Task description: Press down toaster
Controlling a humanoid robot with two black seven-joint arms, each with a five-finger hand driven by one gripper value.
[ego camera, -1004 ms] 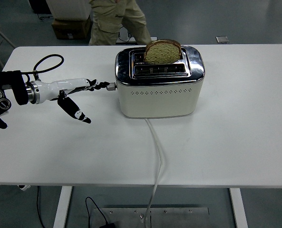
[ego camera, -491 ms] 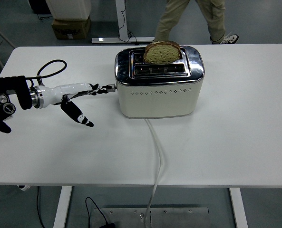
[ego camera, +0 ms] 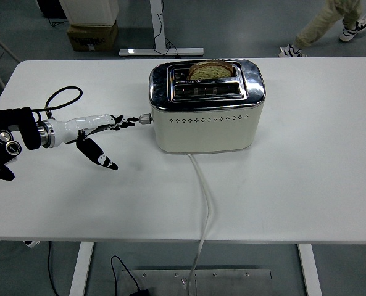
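A cream and chrome toaster (ego camera: 207, 123) stands at the middle back of the white table (ego camera: 306, 185). A slice of brown bread (ego camera: 210, 69) sits low in its rear slot, with only the top edge showing. The lever knob (ego camera: 145, 118) sticks out of the toaster's left end, about halfway down. My left hand (ego camera: 105, 125) reaches in from the left. Its fingers (ego camera: 128, 121) are stretched out with the tips on the knob, and the thumb (ego camera: 99, 155) points down toward the table. It grasps nothing. The right arm is out of view.
A white power cord (ego camera: 204, 197) runs from the toaster's front over the table's near edge. A black cable loop (ego camera: 62, 95) rises from my left wrist. A person's legs (ego camera: 331, 24) are at the top right, beyond the table. A cardboard box (ego camera: 90, 36) sits on the floor.
The lever knob has gone down under my left fingertips, and the bread has sunk into the slot. The person behind the table has walked off to the right.
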